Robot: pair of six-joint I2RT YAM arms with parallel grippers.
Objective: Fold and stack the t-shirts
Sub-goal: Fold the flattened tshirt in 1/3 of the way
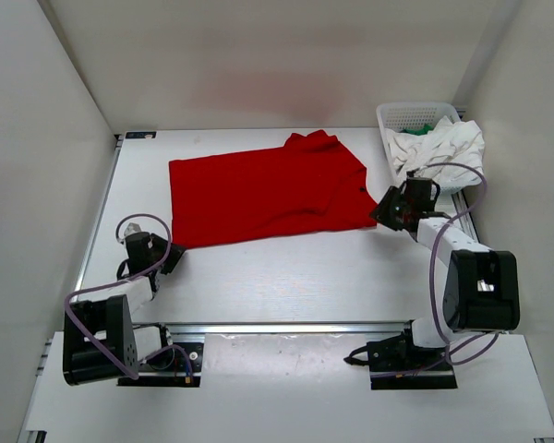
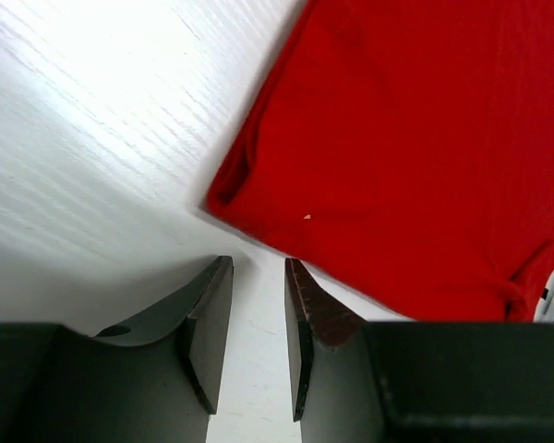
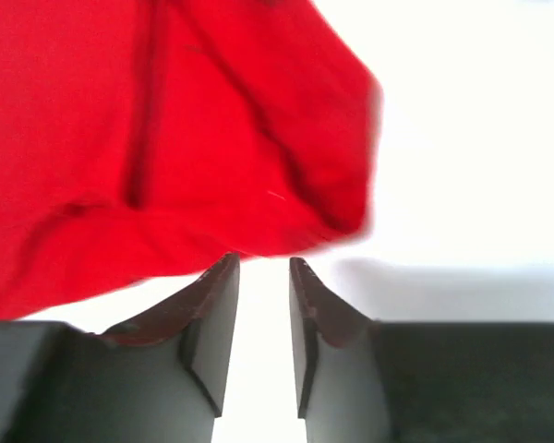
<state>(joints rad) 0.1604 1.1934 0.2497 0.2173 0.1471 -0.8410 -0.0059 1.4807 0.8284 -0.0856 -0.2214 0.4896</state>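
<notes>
1. while the bright red cloth t-shirt (image 1: 263,194) lies flat on the white table (image 1: 286,277), one near corner sits just ahead of the left gripper (image 2: 258,263), slightly to the left of its tips and apart from them.
2. the other near corner, layered and rumpled, lies just ahead of the right gripper (image 3: 263,258), with its hem close to the tips.
3. both grippers hold their jaws parted by a narrow gap, with nothing between them.
4. a crumpled white cloth t-shirt (image 1: 448,143) and a scrap of green cloth t-shirt (image 1: 427,127) sit in the white plastic mesh basket (image 1: 415,113), beyond the right gripper and to its outer side.
5. risk: with so narrow a gap, a pinch could catch only the top layer, or the tips could shove the corner and wrinkle it.
6. risk: if one arm grips and the other misses, lifting would drag the shirt askew and spoil the fold.
</notes>
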